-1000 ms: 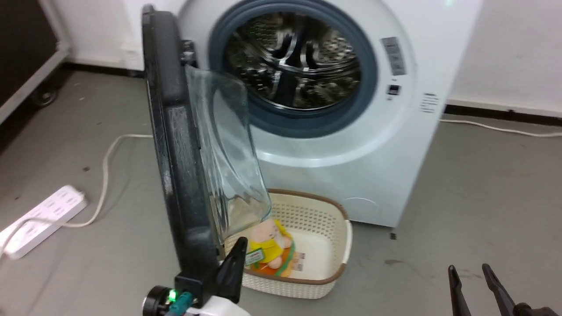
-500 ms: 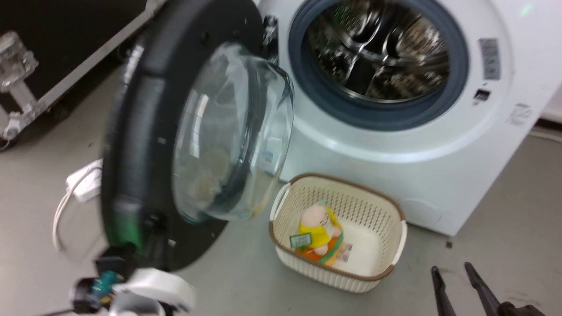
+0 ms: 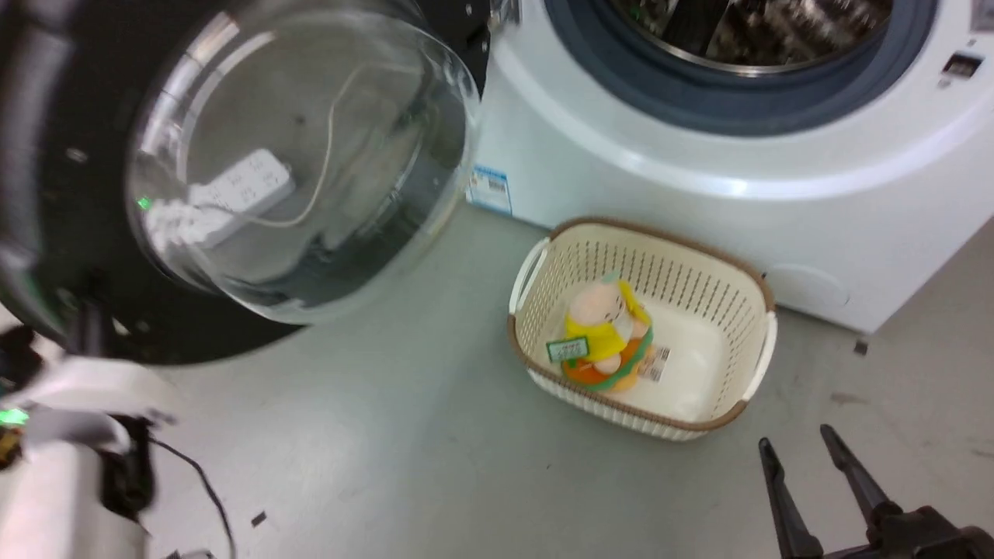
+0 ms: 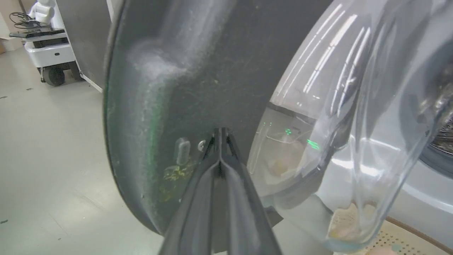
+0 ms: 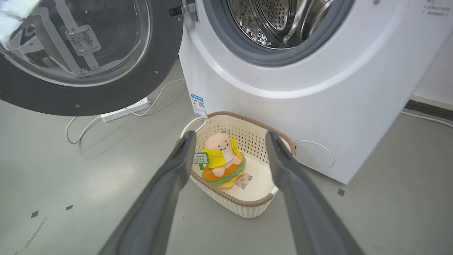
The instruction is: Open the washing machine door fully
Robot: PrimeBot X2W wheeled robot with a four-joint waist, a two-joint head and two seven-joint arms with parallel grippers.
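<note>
The left gripper point(image 4: 220, 131), fingers pinched together on nothing, is touching the door point(image 4: 212, 71) on its inner face. The door is standing wide, left of the washer point(image 3: 699, 202), and the right gripper point(image 5: 230, 141) is idling, spread, well apart.

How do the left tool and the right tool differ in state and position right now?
The left tool is shut, fingers together; the right tool is open, fingers spread wide. The left tool's tips meet the black face of the washing machine door; the right tool hangs free, aimed at the basket. Both have long dark fingers.
</note>
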